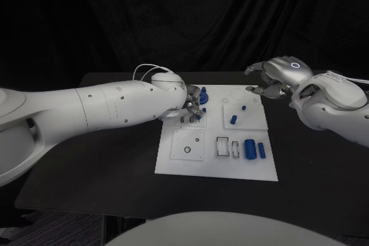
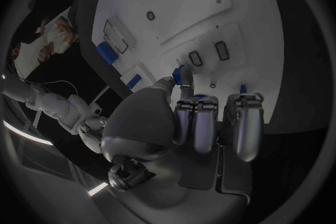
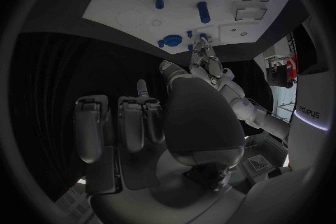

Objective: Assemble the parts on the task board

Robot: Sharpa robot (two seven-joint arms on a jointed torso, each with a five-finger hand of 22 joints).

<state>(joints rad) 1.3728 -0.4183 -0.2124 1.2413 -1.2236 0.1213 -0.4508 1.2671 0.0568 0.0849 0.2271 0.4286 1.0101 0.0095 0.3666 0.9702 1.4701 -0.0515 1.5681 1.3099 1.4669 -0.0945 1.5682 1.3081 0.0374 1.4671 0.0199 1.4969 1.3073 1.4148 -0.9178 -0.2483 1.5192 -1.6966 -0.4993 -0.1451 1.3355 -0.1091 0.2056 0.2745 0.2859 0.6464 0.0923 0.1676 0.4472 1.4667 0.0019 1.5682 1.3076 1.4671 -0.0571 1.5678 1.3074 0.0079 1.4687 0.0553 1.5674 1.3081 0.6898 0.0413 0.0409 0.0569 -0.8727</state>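
The white task board [image 1: 217, 163] lies mid-table. My left hand [image 1: 191, 103] is low over its far left part. Its thumb and a fingertip [image 2: 168, 83] pinch a small blue part [image 2: 180, 74] just above the board, beside two small slots [image 2: 195, 58]; its other fingers are curled in. A round blue part [image 1: 203, 95] stands right beside that hand. My right hand [image 1: 273, 80] hovers past the board's far right corner with its fingers [image 3: 133, 123] curled and nothing in them. A large blue cylinder [image 1: 250, 148] and a thinner one [image 1: 261, 150] lie near the board's right edge.
Two small blue pegs [image 1: 233, 118] [image 1: 243, 107] sit on the right middle plate of the board. Rectangular slots [image 1: 222, 146] and a round hole [image 1: 187, 150] lie in its near half. Black tabletop [image 1: 92, 176] surrounds the board.
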